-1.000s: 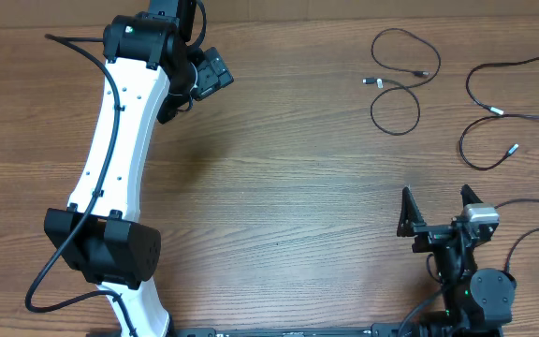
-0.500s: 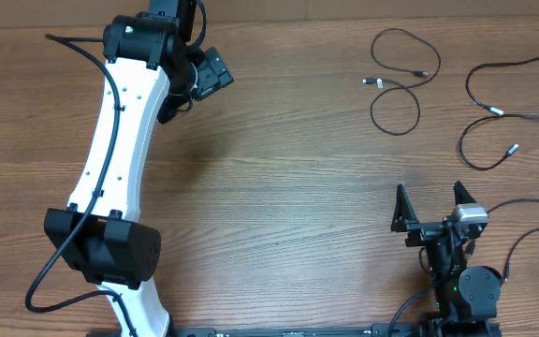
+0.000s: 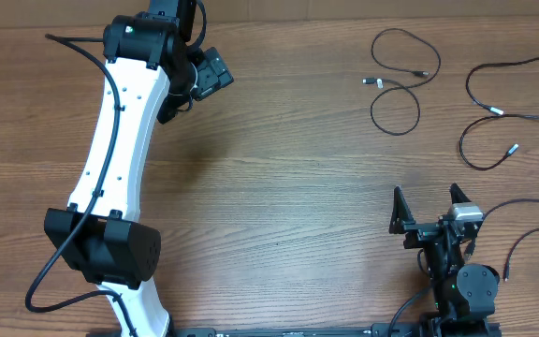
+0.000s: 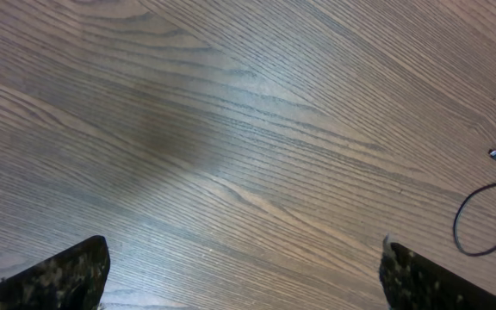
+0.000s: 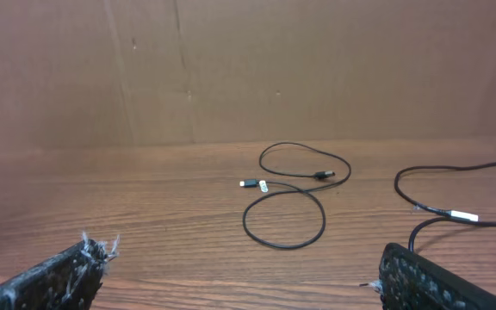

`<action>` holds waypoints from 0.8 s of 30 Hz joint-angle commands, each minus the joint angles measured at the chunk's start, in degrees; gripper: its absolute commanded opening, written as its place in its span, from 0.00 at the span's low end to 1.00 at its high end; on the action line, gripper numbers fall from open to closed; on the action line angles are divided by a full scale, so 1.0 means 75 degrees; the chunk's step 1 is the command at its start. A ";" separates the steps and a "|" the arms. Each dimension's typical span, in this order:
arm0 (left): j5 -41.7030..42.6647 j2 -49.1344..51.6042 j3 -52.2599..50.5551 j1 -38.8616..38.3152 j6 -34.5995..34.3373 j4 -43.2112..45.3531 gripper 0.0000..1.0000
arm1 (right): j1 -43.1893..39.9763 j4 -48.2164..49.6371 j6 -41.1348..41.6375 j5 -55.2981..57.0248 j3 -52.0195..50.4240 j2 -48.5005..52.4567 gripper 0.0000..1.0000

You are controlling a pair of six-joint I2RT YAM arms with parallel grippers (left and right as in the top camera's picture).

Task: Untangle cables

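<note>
A thin black cable (image 3: 396,80) lies in loops at the far right of the table, with a small white plug end (image 3: 371,81). It also shows in the right wrist view (image 5: 287,202) and at the edge of the left wrist view (image 4: 489,220). A second black cable (image 3: 494,117) lies further right, apart from the first; it shows in the right wrist view (image 5: 442,207). My left gripper (image 3: 199,80) is open and empty at the far left. My right gripper (image 3: 429,208) is open and empty near the front right, well short of the cables.
A brown cardboard wall (image 5: 248,69) stands behind the table. The white left arm (image 3: 120,150) stretches across the left side. Black robot leads (image 3: 522,239) trail beside the right arm base.
My right gripper has shifted slightly left and down. The left arm and both cables have not moved.
</note>
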 commanded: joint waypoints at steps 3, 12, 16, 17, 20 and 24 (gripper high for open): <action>-0.0050 0.0061 -0.0023 -0.0052 -0.0023 0.0006 1.00 | 0.0015 0.0023 -0.0554 -0.0052 -0.0085 -0.0085 1.00; -0.0050 0.0061 -0.0020 -0.0052 -0.0023 0.0006 1.00 | 0.0015 0.0023 -0.0571 -0.0006 -0.0085 -0.0085 1.00; -0.0052 0.0061 -0.0020 -0.0052 -0.0023 0.0006 1.00 | 0.0015 0.0047 -0.0577 -0.0003 -0.0085 -0.0085 1.00; -0.0052 0.0061 -0.0020 -0.0052 -0.0023 0.0006 1.00 | 0.0012 0.0047 -0.0580 0.0000 -0.0085 -0.0085 1.00; -0.0050 0.0061 -0.0020 -0.0052 -0.0023 0.0006 1.00 | 0.0015 0.0047 -0.0580 0.0003 -0.0085 -0.0085 1.00; -0.0052 0.0061 -0.0023 -0.0052 -0.0023 0.0006 0.99 | 0.0015 0.0047 -0.0580 0.0003 -0.0085 -0.0085 1.00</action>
